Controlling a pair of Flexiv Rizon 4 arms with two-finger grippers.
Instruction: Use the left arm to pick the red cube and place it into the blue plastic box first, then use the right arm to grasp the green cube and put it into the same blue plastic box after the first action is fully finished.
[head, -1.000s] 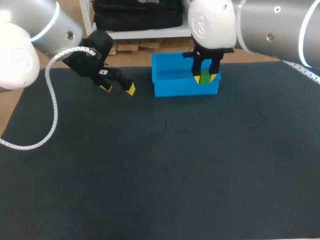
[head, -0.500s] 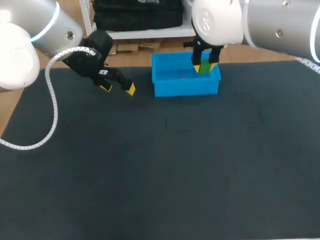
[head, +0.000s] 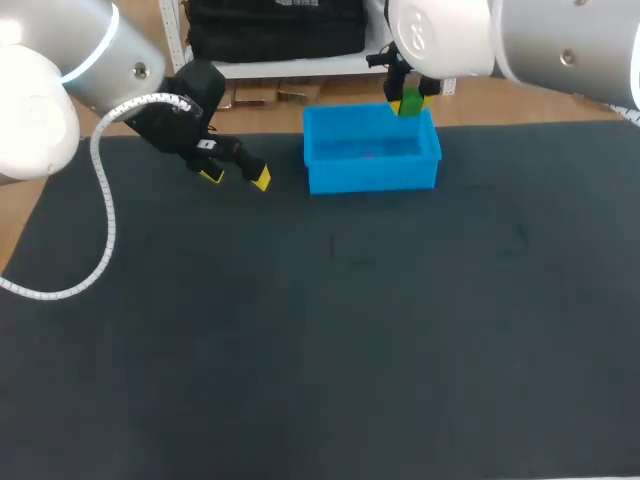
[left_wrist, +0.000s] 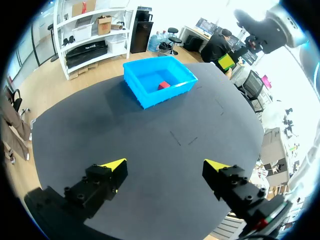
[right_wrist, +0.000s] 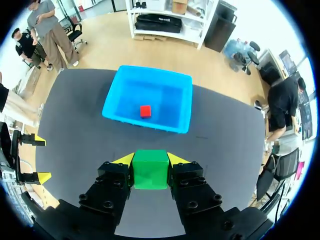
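Just dark table (head: 300, 350) under blue box (head: 372, 177).

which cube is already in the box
The red cube: it lies on the floor of the box. The green cube is clamped in the right end effector, not in the box.

Upper left of the frame: left arm (head: 60, 60), rounded white and silver-grey shells meeting at a pale blue ring, with a white spiral-wrapped cable (head: 103, 200) looping off it. Upper right: right arm (head: 540, 45), the same shells, dotted with small dark screws. Left gripper (head: 236, 177) and right gripper (right_wrist: 150, 160): black blocky fingers with recessed screws and yellow wedge tips.
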